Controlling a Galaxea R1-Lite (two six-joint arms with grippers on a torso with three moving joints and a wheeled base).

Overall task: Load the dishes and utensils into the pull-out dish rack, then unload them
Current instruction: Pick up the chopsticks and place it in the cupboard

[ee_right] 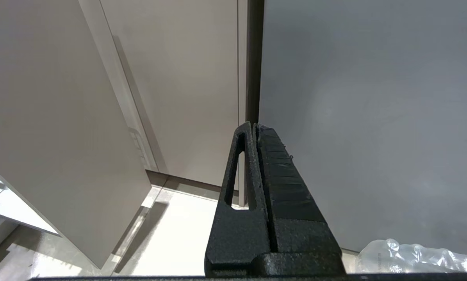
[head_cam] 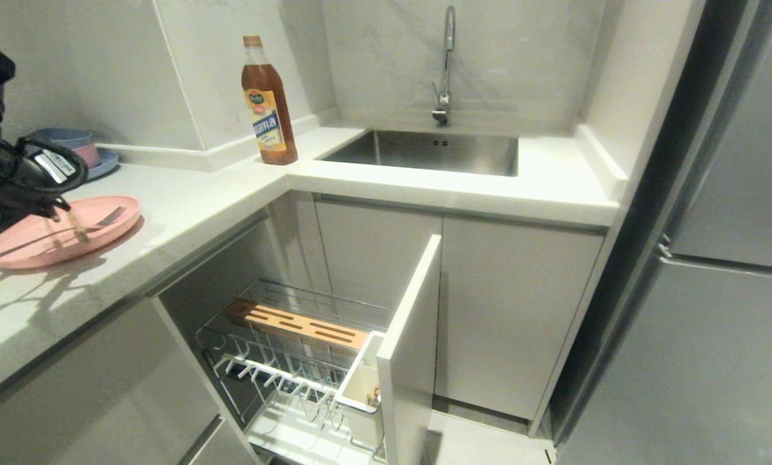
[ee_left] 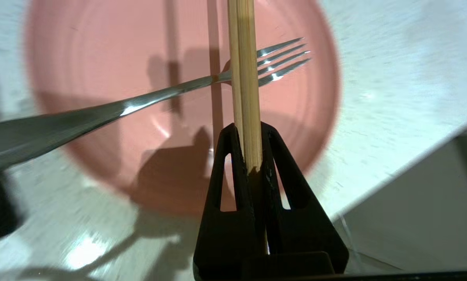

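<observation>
While the left gripper (ee_left: pixel 253 156) is clamped on the chopsticks (ee_left: pixel 245 78), I note that both sticks sit side by side between the black fingers, projecting out over the pink plate (ee_left: pixel 100 50) on the countertop (head_cam: pixel 199 200). In the head view the left gripper (head_cam: pixel 60 210) hangs above the plate (head_cam: pixel 18 248) at the counter's near-left end. The fork (ee_left: pixel 139 103) lies across the plate, tines under the chopsticks; whether they touch I cannot tell.

Step in hand, as I judge it: carry the chopsticks to the pull-out dish rack (head_cam: pixel 283 361), which stands drawn out below the counter, and drop them in the white utensil caddy (head_cam: pixel 362 387) behind the front panel (head_cam: pixel 412 336).

Notes for doing it well:
- Lift straight up first, so the stick tips clear the fork and do not drag it off the plate.
- The sticks reach out on both sides of the grip; the free ends may swing, so move slowly.
- Pass beyond the counter edge before descending.
- Tilt the sticks near upright over the caddy and release only once the tips are inside its mouth.

Right gripper (ee_right: pixel 255 164) is parked low, facing the cabinet doors (ee_right: pixel 171 78), fingers pressed together and holding nothing. I do not see the cream bowl.
</observation>
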